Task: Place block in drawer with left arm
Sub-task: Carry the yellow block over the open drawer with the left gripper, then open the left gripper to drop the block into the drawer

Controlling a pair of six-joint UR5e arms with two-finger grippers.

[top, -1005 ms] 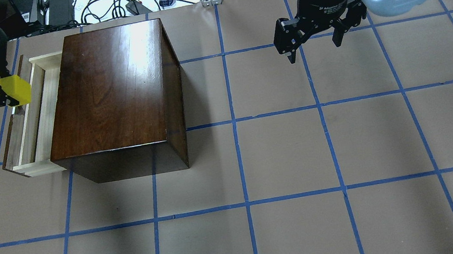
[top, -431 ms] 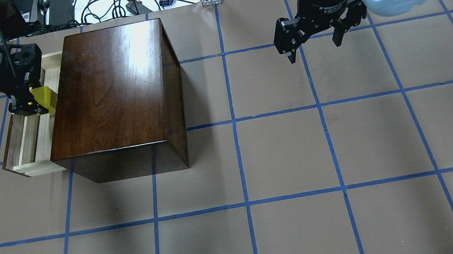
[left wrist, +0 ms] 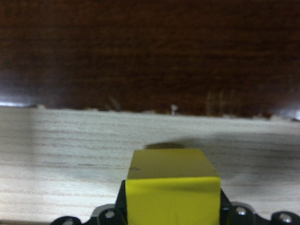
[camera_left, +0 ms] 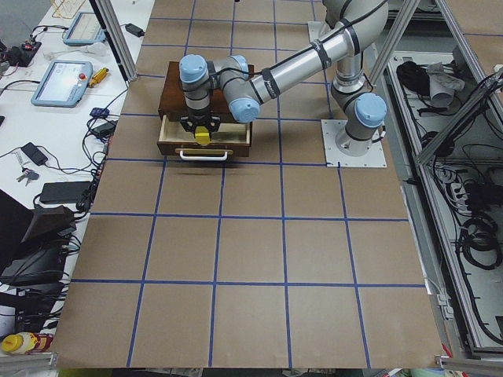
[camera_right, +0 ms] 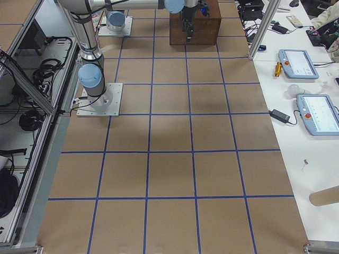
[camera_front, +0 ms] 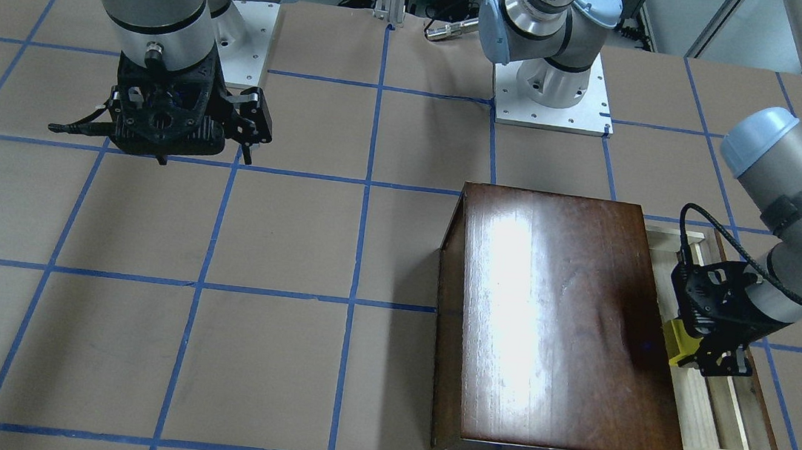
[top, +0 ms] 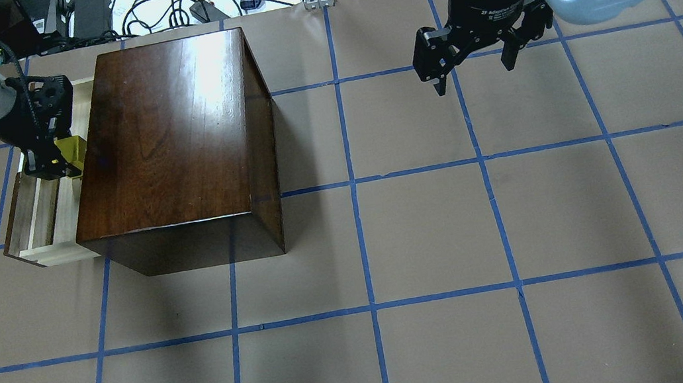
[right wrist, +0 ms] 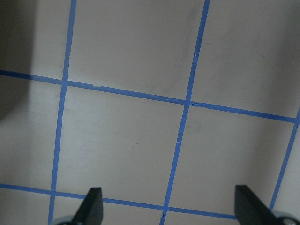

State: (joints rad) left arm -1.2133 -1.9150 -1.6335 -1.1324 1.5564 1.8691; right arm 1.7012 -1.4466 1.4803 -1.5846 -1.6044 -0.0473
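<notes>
From where I stand, upper left in the overhead view, the small yellow block [top: 70,151] sits pinched in the left pincer [top: 60,163], low over the pulled-out pale wooden drawer [top: 43,217].

Bright overhead light; glare on box [top: 197,65] top; soft shadows; left wrist view dim, blurred.

Yellow block [top: 70,149], pale, perhaps grain-streaked drawer [top: 60,221], dark-brown box [top: 172,128], blue-gridded tan table [top: 427,233].
</notes>
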